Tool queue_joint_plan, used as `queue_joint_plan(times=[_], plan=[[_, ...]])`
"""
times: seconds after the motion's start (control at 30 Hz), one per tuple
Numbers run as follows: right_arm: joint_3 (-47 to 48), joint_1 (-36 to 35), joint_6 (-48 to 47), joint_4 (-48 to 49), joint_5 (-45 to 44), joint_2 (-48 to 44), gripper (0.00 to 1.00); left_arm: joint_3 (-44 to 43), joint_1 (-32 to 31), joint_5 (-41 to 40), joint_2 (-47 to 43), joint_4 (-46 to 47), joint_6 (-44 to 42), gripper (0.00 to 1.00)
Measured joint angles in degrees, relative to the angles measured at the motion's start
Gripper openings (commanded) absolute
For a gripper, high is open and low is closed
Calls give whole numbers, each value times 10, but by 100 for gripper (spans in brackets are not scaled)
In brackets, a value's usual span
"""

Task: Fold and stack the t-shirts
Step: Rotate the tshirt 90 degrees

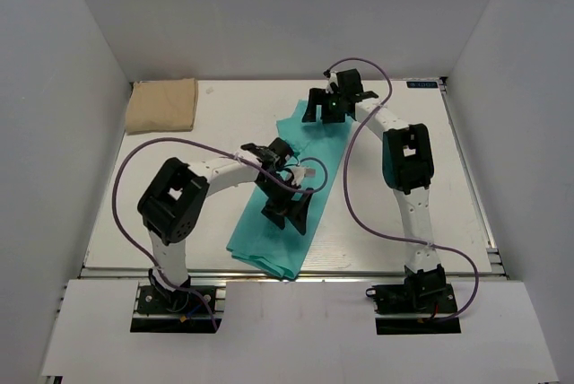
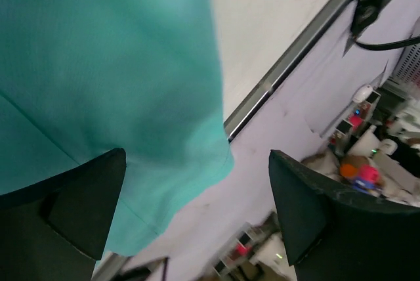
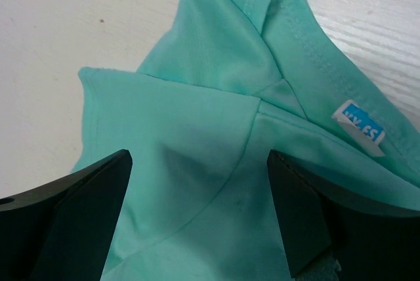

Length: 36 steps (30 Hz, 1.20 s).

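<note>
Dark fingers (image 2: 72, 209) of the left gripper (image 2: 197, 163) are filling the bottom corners of the left wrist view, standing wide apart and gripping nothing. Between and beyond them the teal-green t-shirt (image 2: 98, 51) is lying, its near corner reaching over the metal rail (image 2: 275, 84) at the table edge. Jaws of the right gripper (image 3: 198, 163) are likewise gaping at full spread, empty, hovering over the collar end of the same shirt, where a curved seam and a small blue-and-white label (image 3: 362, 127) are showing. Seen from above, the teal-green garment is lying as a long, narrow folded strip. It is running diagonally across the middle of the white table (image 1: 448, 187), from the far centre toward the near edge, with the left gripper poised over its near half and the right gripper over its far end. Resting in the far left corner of the table is the tan-beige t-shirt (image 1: 161, 104), folded into a compact rectangle, well apart from the teal one and from both arms. Looping from each arm base to its wrist are purple cables (image 1: 345, 187).
</note>
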<state>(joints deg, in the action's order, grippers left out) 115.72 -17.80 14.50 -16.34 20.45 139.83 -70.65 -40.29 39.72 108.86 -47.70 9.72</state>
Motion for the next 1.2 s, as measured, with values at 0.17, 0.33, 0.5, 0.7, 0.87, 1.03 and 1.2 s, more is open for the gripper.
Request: queue_joint_plan(times=[0.17, 0.33, 0.5, 0.7, 0.87, 1.03, 1.2], plan=[[0, -8, -27, -50, -62, -15, 90, -12, 4, -19, -82, 44, -16, 100], [-14, -28, -23, -111, -166, -69, 90, 7, 14, -306, -218, 68, 85, 100], [-52, -76, 17, -159, -251, -124, 90, 52, 80, -506, -266, 100, 185, 100], [-118, -126, 71, -183, -297, -128, 90, 75, 156, -536, -226, 141, 218, 100], [-143, -124, 106, -203, -308, -120, 90, 102, 188, -524, -219, 179, 220, 100], [-59, -106, 108, -235, -330, -68, 90, 113, 211, -495, -219, 209, 209, 100], [57, -63, 84, -242, -328, 3, 90, 111, 228, -451, -210, 241, 185, 100]])
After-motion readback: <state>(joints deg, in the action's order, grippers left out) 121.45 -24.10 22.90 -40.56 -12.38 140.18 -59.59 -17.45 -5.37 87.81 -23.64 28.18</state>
